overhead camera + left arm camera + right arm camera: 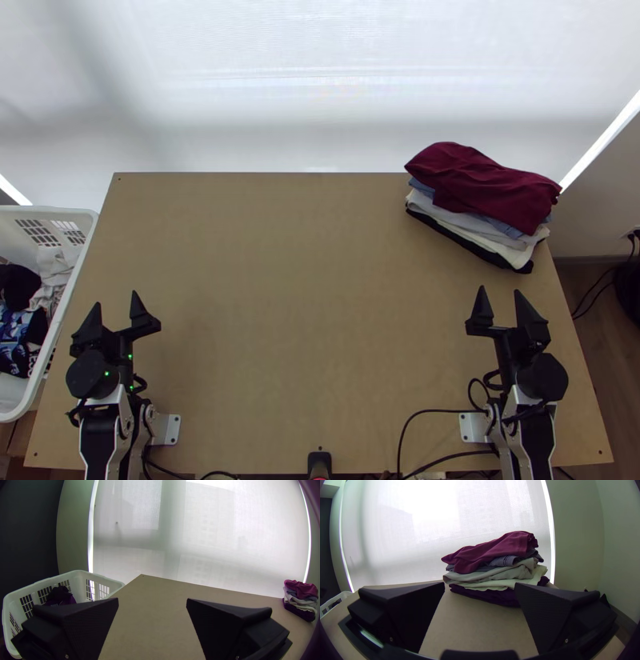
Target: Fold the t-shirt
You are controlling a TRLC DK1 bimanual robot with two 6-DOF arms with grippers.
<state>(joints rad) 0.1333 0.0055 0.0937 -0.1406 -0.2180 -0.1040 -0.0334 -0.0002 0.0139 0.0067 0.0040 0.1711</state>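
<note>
Over the table's near left part, my left gripper (pixel 117 314) stands open with nothing between its fingers; the left wrist view shows the left gripper (pixel 152 601) with its fingers wide apart. At the near right, my right gripper (pixel 502 306) is likewise open and empty, and so is the right gripper (pixel 479 586) in its own wrist view. A stack of folded cloth lies at the table's far right corner, beyond the right gripper. On top is a dark red cloth (pixel 488 186), folded and somewhat rumpled, above blue, grey, white and black pieces (pixel 472 248).
A white laundry basket (pixel 60 320) with bunched dark, white and blue-patterned clothes (pixel 16 328) stands at the table's left edge. Bare wood of the table (pixel 312 304) stretches between the arms. Black cables (pixel 436 412) run along the near edge, and a pale blind hangs behind.
</note>
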